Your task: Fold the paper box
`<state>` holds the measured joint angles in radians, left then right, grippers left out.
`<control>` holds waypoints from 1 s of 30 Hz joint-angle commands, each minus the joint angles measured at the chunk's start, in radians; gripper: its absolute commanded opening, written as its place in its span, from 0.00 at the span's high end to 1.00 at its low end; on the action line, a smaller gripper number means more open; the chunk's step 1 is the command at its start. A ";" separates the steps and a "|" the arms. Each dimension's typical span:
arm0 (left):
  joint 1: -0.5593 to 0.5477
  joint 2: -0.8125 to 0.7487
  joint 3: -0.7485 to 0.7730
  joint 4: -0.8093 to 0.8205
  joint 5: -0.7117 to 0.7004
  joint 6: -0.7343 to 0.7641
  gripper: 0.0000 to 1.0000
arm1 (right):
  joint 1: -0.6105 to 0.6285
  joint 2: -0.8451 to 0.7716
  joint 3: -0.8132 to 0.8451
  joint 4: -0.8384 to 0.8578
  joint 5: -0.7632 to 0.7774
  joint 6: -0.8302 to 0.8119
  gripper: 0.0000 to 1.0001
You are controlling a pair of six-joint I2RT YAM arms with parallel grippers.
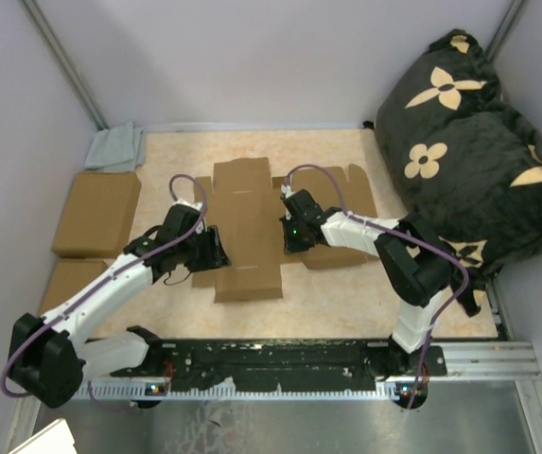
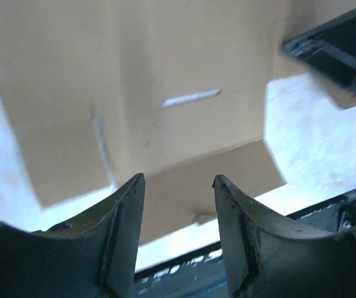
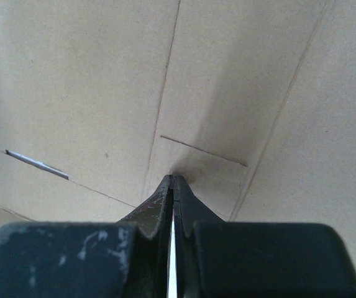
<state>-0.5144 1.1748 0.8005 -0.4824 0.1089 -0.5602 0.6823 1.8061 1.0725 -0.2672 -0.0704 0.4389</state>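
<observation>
Both pairs of fingers are hanging low over the paper box [image 1: 247, 241], which is lying unfolded and flat in the middle of the counter [image 1: 346, 307], its top flap reaching toward the far edge. Along the counter's left edge closed brown boxes [image 1: 97, 213] are sitting, with a grey cloth [image 1: 116, 148] bunched in the far left corner. Next over, the left fingers [image 2: 123, 239] are standing well apart with nothing between them, hovering at the sheet's left side flap; through the gap I am seeing cardboard and a strip of counter. At the sheet's right side, the right fingers [image 3: 158, 214] are pressing fully together, gripping nothing, their tips touching the cardboard beside a crease. Past them, a black cushion [image 1: 479, 142] with tan flowers is slumping against the counter's right edge.
</observation>
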 commanded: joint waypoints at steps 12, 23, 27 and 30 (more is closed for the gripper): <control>0.002 -0.163 -0.222 -0.162 -0.121 -0.208 0.51 | -0.007 0.053 -0.050 -0.048 -0.021 0.031 1.00; 0.002 -0.077 -0.249 -0.056 -0.173 -0.223 0.42 | -0.007 0.055 -0.053 -0.048 -0.020 0.026 1.00; 0.001 -0.041 -0.235 -0.016 -0.236 -0.205 0.41 | -0.007 0.056 -0.052 -0.048 -0.023 0.022 1.00; 0.002 0.018 -0.192 -0.033 -0.269 -0.208 0.41 | -0.007 0.057 -0.052 -0.052 -0.019 0.020 1.00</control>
<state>-0.5144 1.1419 0.5484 -0.5407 -0.0887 -0.7662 0.6708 1.8118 1.0679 -0.2447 -0.1066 0.4717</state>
